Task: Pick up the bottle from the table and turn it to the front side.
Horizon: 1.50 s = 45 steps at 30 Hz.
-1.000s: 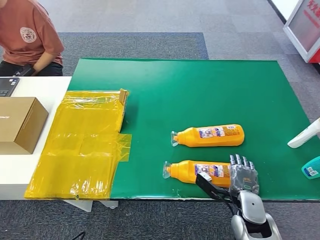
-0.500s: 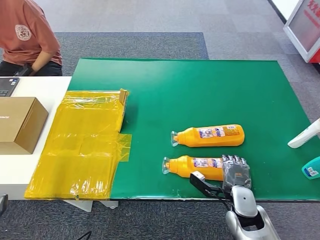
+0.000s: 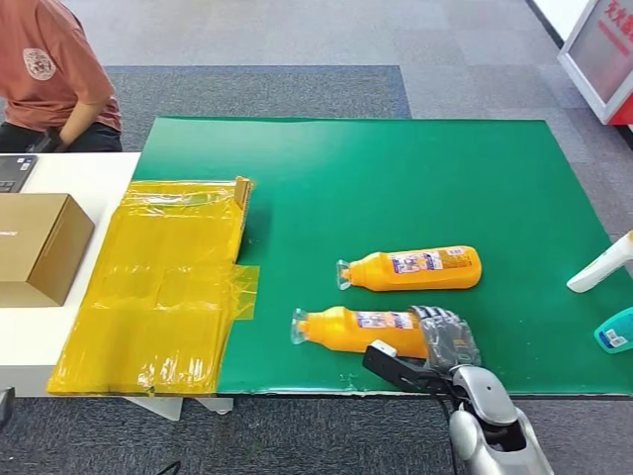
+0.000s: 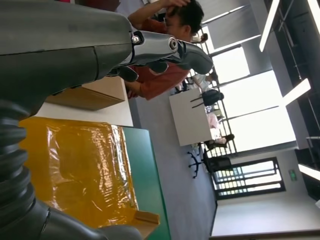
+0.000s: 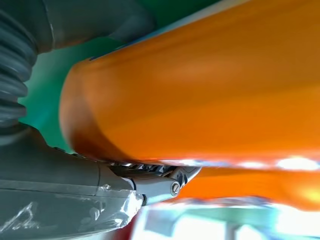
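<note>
Clearly two orange bottles lie on the green counter (image 3: 448,178). The right hand (image 3: 446,338) wraps the base of the near bottle (image 3: 358,330), fingers over the top and thumb at the near side; its cap points away to the hand's left. The far bottle (image 3: 410,267) lies just beyond the hand, apart from it. The held bottle's base is hidden under the fingers. The left hand (image 4: 113,50) holds nothing, fingers loosely extended. Further right, one white item (image 3: 600,265) and one teal item (image 3: 616,331) are cut off by the frame edge.

Legible text: none. Labels on both orange bottles (image 3: 414,267) (image 3: 358,330) and red characters on the sign (image 3: 618,12) are showing too small to read.
</note>
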Motion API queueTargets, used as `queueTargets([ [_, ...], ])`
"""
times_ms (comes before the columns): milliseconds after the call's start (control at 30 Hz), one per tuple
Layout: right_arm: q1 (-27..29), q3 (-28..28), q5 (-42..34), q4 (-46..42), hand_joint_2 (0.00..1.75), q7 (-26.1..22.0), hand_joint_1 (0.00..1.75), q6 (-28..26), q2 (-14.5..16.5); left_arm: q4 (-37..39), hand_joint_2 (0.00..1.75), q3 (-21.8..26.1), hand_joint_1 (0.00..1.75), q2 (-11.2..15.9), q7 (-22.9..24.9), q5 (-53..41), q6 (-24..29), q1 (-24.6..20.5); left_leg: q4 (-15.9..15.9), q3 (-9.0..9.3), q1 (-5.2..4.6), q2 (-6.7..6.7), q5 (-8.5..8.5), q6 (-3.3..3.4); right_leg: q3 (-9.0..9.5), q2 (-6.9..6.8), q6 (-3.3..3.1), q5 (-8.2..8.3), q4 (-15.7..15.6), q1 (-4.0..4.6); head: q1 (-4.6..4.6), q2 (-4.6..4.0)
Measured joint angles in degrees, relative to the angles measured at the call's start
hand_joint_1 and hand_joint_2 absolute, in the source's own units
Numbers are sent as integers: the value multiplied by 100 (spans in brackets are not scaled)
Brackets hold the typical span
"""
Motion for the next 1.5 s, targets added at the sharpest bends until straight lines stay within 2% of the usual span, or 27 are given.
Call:
queueTargets([
  [67,63,-34,-1145,-113,175,-534,175,181,33,92,175,12,0,21,-43,77,-45,-81,0,1,0,-2,1,0,4,-3,0,-2,1,0,-1,0],
  [233,-88,81,-3445,-354,175,-1006,175,387,30,498,175,-81,0,251,-73,201,157,-405,-1,-2,0,-3,8,-6,-1,-3,-5,3,8,0,2,0],
  [400,-578,386,-4921,-372,175,-1271,175,584,35,951,175,-543,0,679,-5,287,601,-862,0,-3,0,-2,26,-4,-3,-3,-9,15,9,1,0,0],
  [533,-941,605,-5720,-357,175,-1348,175,651,123,1197,175,-913,0,916,74,332,771,-1191,0,-3,1,-2,29,-5,-3,-3,-11,17,12,2,-1,0],
  [700,-1306,867,-5778,-275,175,-1453,175,399,405,1368,175,-1360,0,997,156,423,847,-1543,0,-4,2,-2,30,-5,-4,-3,-11,17,14,2,0,0],
  [800,-1511,1034,-5439,-198,175,-1541,175,65,704,1476,175,-1695,0,940,322,618,875,-1771,0,-4,2,-2,30,-6,-6,-3,-11,17,14,2,-2,0],
  [933,-1728,1206,-5248,-50,175,-1539,175,-64,1030,1683,175,-2144,0,849,441,682,918,-1994,0,-4,2,-2,30,-6,-6,-3,-11,17,15,2,0,0],
  [1133,-1826,1267,-5226,85,175,-1540,175,-104,1185,1829,175,-2399,0,832,421,719,989,-2089,0,-9,1,-2,30,-6,-10,-3,-11,16,15,2,-1,0],
  [1267,-1886,1277,-5124,183,175,-1586,175,-163,1247,1959,175,-2536,0,836,495,789,844,-2170,0,-12,1,-2,30,-6,-15,-4,-12,16,14,2,-1,0],
  [1500,-2305,1277,-4830,836,175,-1798,175,-375,1508,2776,175,-3439,0,853,620,1058,503,-2725,0,-15,1,-3,43,-10,-16,-4,-12,26,15,1,-1,0],
])
